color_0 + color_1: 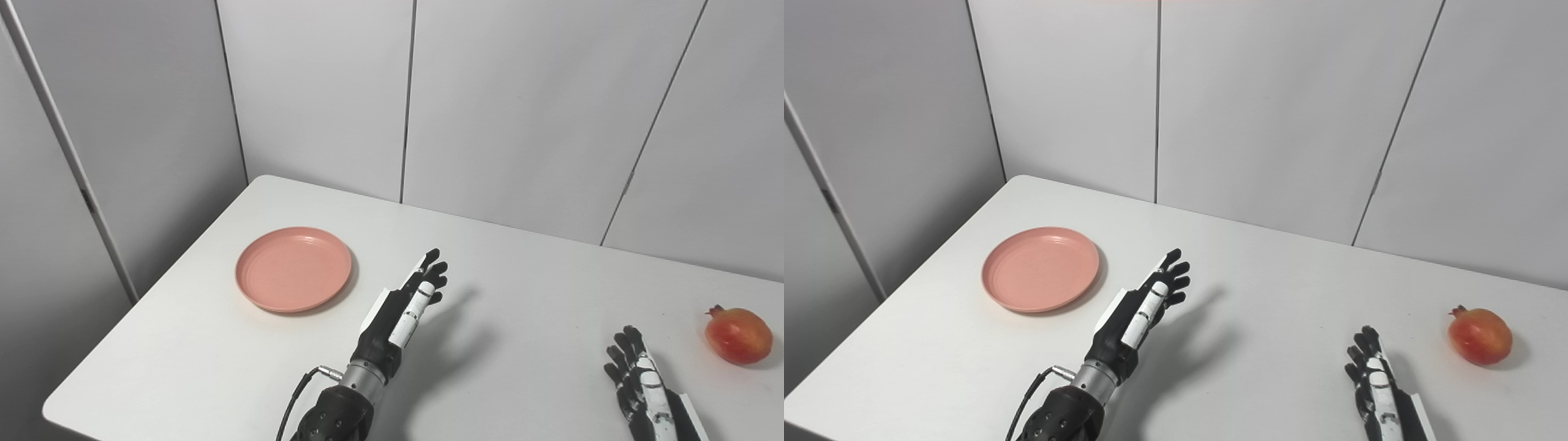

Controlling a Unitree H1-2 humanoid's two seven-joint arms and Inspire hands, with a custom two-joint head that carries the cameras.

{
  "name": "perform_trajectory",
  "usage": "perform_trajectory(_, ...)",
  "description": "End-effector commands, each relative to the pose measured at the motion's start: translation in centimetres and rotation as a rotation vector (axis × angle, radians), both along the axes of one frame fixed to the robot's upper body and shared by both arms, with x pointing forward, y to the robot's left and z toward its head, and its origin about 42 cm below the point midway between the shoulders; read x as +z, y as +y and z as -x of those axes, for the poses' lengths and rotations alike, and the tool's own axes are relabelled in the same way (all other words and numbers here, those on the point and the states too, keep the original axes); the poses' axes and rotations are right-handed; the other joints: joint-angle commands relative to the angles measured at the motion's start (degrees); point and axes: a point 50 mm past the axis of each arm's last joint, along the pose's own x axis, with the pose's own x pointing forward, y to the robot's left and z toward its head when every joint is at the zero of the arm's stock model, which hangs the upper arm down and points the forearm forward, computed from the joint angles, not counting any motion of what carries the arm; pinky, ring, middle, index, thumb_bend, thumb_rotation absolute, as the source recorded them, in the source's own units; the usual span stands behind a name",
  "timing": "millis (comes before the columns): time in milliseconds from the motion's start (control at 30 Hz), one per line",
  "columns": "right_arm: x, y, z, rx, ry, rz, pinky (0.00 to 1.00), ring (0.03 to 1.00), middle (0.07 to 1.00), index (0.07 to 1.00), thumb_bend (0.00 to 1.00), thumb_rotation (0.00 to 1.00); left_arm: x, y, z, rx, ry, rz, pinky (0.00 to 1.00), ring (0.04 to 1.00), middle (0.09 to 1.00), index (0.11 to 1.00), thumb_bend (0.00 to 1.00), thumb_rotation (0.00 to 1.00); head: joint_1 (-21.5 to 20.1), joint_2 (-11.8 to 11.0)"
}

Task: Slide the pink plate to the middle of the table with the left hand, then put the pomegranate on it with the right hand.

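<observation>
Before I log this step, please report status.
Left hand open, right hand open. Pink plate untouched at left; pomegranate far right. Path clear.

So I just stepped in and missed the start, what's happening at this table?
Nothing is being held yet. The left hand hangs open above the white table, just right of the empty pink plate, which sits toward the table's left side. The right hand waits open near the front edge, apart from the pomegranate lying at the far right.

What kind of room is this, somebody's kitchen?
More likely a test booth or lab: a bare white table boxed in by plain grey wall panels, holding only a pink plate and a pomegranate.
</observation>
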Motion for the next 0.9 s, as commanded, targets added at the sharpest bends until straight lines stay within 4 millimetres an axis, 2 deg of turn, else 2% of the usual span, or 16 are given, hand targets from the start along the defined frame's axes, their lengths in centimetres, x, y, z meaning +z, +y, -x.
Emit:
perform_trajectory(0, 0.9, 0.5, -0.8, 0.005, -0.033, -0.017, 1.0, 1.0, 1.0, 1.0, 0.06, 1.0, 3.1, 0.2, -1.1, -0.013, -0.094, -0.003, 0.9, 0.932, 0.951, 0.955, 0.38, 1.0, 0.1, 0.0)
perform_trajectory(133, 0.8, 0.5, -0.8, 0.004, -0.033, -0.024, 1.0, 1.0, 1.0, 1.0, 0.06, 1.0, 4.7, 1.0, -1.5, 0.005, -0.124, 0.007, 0.89, 0.925, 0.943, 0.95, 0.41, 0.99, 0.3, 0.0)
perform_trajectory(233, 0.7, 0.4, -0.9, 0.005, -0.037, -0.013, 1.0, 1.0, 1.0, 1.0, 0.07, 1.0, 5.9, 1.7, -1.8, 0.005, -0.145, 0.033, 0.93, 0.934, 0.952, 0.954, 0.42, 1.0, 0.4, -0.1)
perform_trajectory(533, 0.8, 0.4, -0.9, 0.005, -0.031, -0.021, 1.0, 1.0, 1.0, 1.0, 0.06, 1.0, 8.8, 4.8, -3.0, 0.046, -0.205, 0.044, 0.95, 0.943, 0.964, 0.961, 0.4, 1.0, 0.6, -0.1)
perform_trajectory(867, 0.9, 0.4, -0.9, 0.006, -0.028, -0.008, 1.0, 1.0, 1.0, 1.0, 0.06, 1.0, 10.5, 9.0, -4.8, 0.137, -0.243, 0.043, 0.94, 0.935, 0.949, 0.942, 0.43, 1.0, 0.9, -0.2)
